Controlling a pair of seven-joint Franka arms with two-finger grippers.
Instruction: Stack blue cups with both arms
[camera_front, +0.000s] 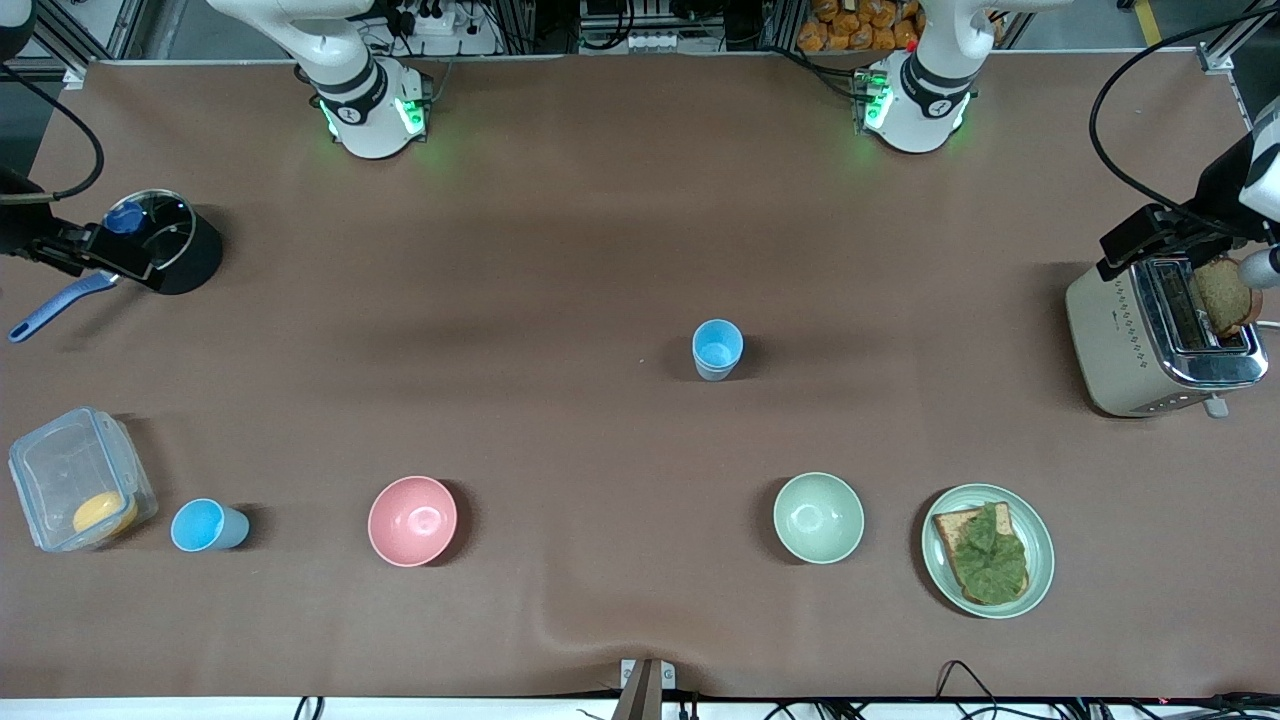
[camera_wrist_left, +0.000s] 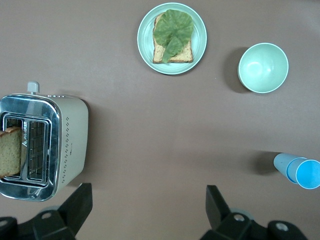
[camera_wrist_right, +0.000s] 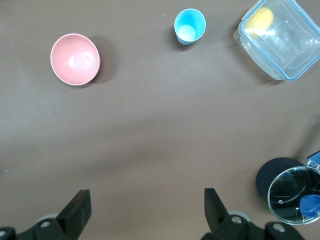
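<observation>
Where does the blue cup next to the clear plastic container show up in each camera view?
Front view: blue cup near the lower edge, between the clear container and pink bowl.
Left wrist view: not in it; the cup there is the other one.
Right wrist view: blue cup near the top edge.
Shared landmark: the pink bowl.

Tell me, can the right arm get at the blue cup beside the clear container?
Probably yes. That blue cup stands upright and apart from the clear container and pink bowl, and the right gripper's fingers are open, with bare table between.

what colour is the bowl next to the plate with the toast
Pale green bowl, beside the plate; the left wrist view shows it best.
</observation>
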